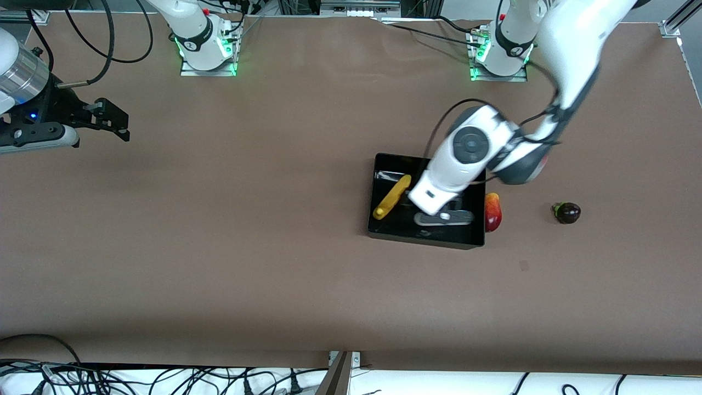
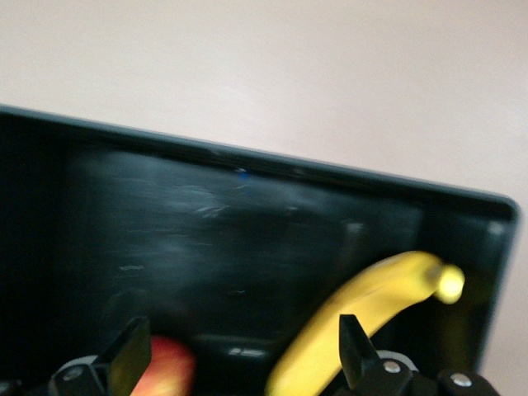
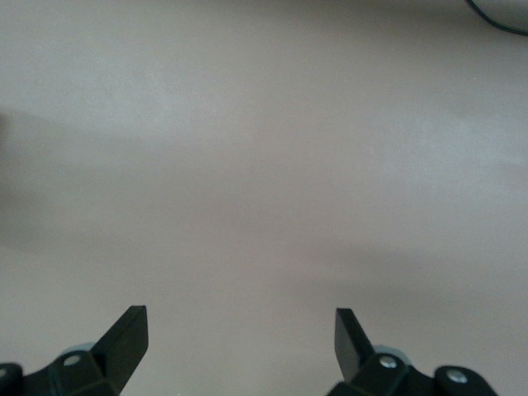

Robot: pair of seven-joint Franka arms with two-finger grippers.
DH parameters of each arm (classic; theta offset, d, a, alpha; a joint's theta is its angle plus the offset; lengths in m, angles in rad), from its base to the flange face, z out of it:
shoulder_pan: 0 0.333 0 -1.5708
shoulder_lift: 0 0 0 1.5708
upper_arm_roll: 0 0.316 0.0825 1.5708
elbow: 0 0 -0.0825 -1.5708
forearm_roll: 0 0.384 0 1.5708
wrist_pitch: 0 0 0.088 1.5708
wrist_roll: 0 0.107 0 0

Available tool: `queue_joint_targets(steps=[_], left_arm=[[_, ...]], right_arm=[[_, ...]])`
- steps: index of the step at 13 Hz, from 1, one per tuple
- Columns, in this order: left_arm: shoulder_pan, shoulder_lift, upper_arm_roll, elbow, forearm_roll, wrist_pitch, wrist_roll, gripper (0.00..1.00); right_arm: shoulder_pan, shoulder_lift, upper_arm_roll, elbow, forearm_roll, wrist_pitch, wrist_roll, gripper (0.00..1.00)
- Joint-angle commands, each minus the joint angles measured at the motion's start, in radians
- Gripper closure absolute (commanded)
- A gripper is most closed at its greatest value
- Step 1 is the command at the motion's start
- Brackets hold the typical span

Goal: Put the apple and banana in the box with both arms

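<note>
The box point(image 1: 384, 233) sits on the brown table point(image 1: 219, 263), and everything here is told from it. The banana point(image 1: 392, 196) lies inside the box, along the wall at the right arm's end. The left wrist view shows the apple point(image 2: 165, 367) inside the box too, low between the fingers; in the front view the arm hides it.

The left gripper point(image 2: 239, 363) hangs well above the box floor. Its fingers point(image 2: 130, 351) are spread wide and hold nothing, so the apple looks let go.

Just outside the box, touching the wall at the left arm's end, lies a long red and yellow fruit point(image 1: 492, 212). A small dark round fruit point(image 1: 567, 213) sits well apart from the box, toward the left arm's end of the table.

The right gripper point(image 1: 112, 122) waits over bare table, well apart from the box at the right arm's end, fingers spread and empty.

What could go wrong? The left gripper is above the box. If it comes down again, a finger could bump the apple or banana, or catch the wall and push the box.
</note>
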Motion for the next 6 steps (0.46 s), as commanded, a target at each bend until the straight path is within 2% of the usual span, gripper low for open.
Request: queue_joint_targets(steps=[1,3,6], left_arm=[[0.022,-0.035,-0.016,0.199,0.005,-0.337,0.127,0.00],[0.073,-0.037,-0.014,0.299,0.004,-0.496,0.296,0.00],[0.222,-0.102,-0.017,0.314,-0.068,-0.527,0.534,0.00]], right_arm=[[-0.001,-0.004,0.004,0.010,-0.002,-0.004,0.005,0.00],[-0.001,-0.004,0.005,0.010,-0.002,-0.003,0.005,0.00],[0.001,-0.004,0.005,0.010,-0.001,-0.010,0.006,0.00]])
